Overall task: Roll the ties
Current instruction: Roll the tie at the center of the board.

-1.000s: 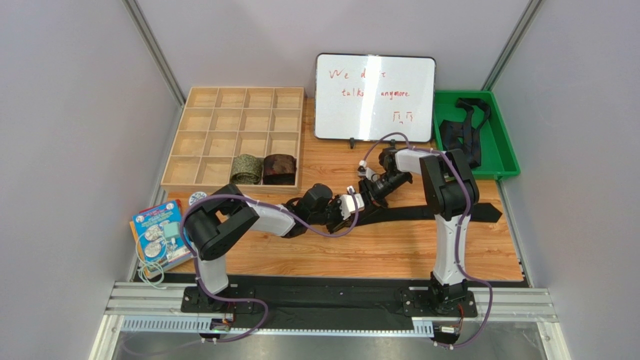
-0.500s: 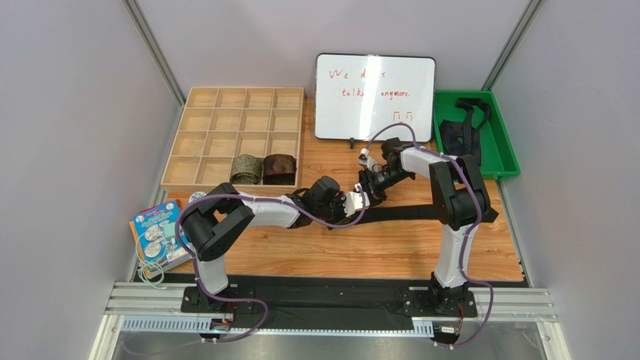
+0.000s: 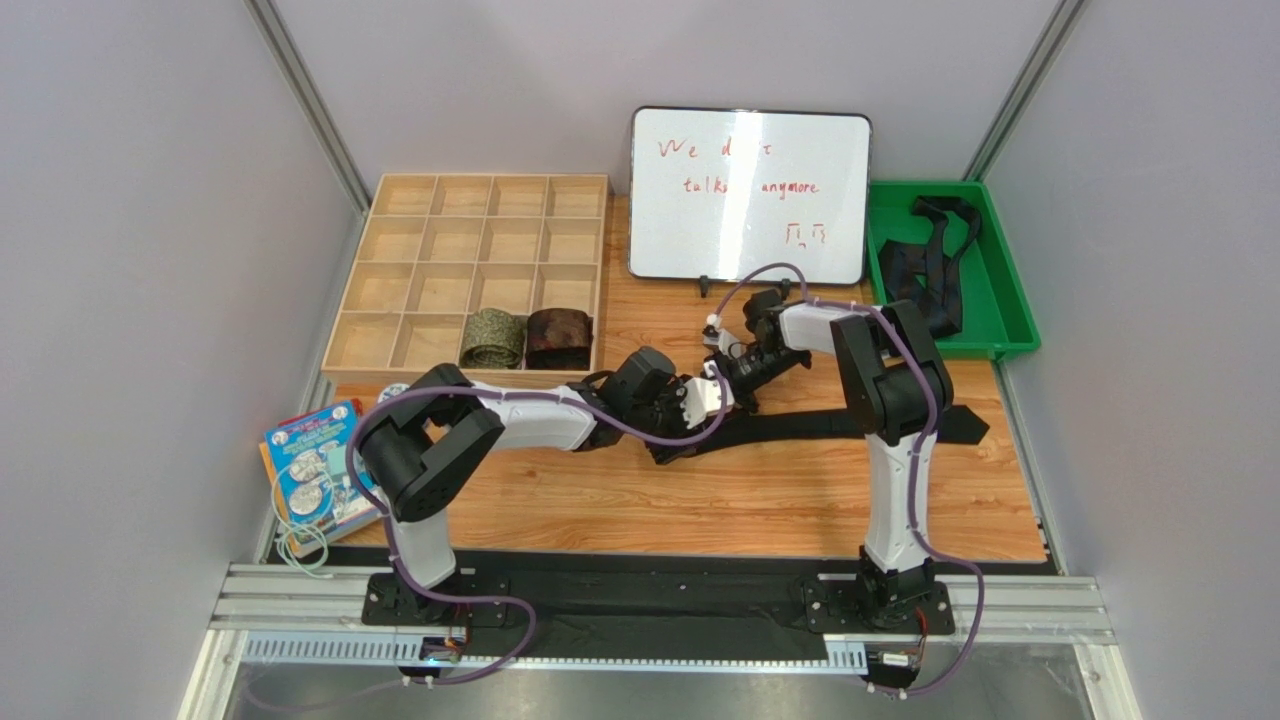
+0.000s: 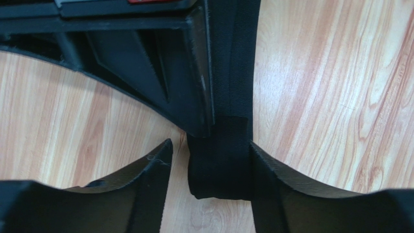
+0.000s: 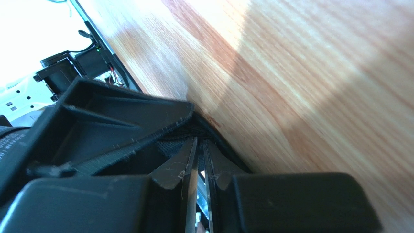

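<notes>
Left hand advanced, 2 rolled ties in organizer

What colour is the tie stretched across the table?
Plain black; the tie shows best in left wrist view.

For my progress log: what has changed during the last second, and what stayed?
The left gripper moved slightly right and away from its base, toward the right gripper, which shifted slightly left. Both meet at the black tie. The rolled ties in the wooden tray stayed put.

Matt woven black tie lies on smooth, grained wooden table.
</notes>
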Robot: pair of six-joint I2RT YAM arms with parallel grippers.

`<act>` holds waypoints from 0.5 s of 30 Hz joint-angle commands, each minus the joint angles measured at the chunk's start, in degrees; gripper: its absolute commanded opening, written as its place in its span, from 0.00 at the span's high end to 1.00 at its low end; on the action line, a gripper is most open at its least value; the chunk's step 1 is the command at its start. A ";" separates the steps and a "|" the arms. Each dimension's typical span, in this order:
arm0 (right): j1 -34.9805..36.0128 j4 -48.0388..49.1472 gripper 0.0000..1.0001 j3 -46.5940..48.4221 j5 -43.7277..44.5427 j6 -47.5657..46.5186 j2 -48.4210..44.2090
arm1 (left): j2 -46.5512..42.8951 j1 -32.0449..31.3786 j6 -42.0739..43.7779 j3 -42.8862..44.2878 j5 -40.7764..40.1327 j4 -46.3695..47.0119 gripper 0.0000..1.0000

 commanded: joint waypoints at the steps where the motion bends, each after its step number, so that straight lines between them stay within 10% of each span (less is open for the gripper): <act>1: 1.18 1.63 0.87 1.01 9.52 -0.91 3.64 | -1.34 1.86 -5.47 -3.94 1.76 0.79 0.34; 15: 1.01 3.47 0.91 -0.04 11.90 0.32 4.26 | 0.66 5.31 -23.49 -20.64 9.68 41.83 0.31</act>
